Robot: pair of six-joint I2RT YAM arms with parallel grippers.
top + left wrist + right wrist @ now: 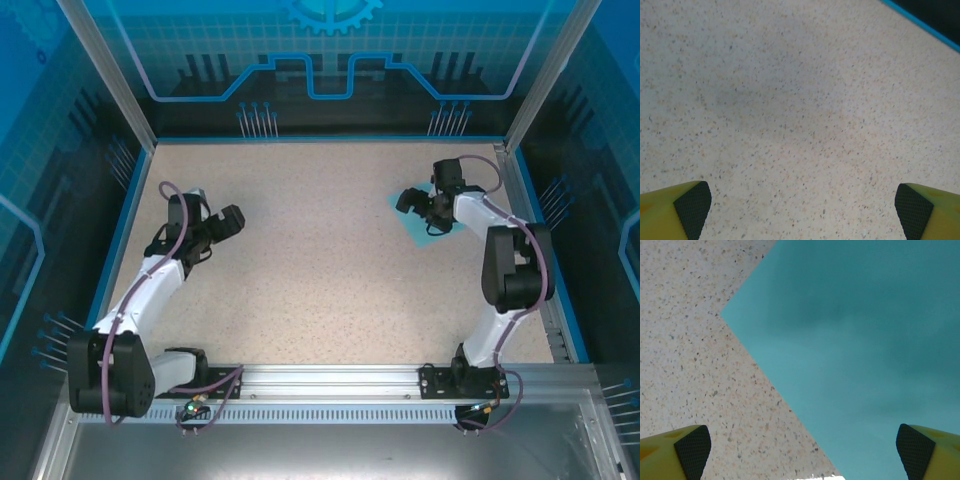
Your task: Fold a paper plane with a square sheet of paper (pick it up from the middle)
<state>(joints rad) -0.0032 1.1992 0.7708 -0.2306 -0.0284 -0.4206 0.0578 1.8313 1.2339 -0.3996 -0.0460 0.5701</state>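
The square sheet of paper (417, 236) is light cyan and lies flat on the speckled table at the far right, partly hidden under my right gripper (425, 211). In the right wrist view the sheet (865, 355) covers the right side, with one corner pointing left. My right gripper (802, 452) hovers open over the sheet's lower left edge, its pads (692, 450) wide apart and holding nothing. My left gripper (215, 236) is open over bare table at the left. Between its pads (914, 212) my left gripper (802, 212) has nothing but speckled tabletop.
A blue strip (330, 139) borders the speckled table (320, 270) at the back and sides. Metal frame posts (105, 70) stand at the back corners, and a rail (530, 250) runs along the right edge close to the sheet. The blue strip (925, 25) crosses the left wrist view's top right.
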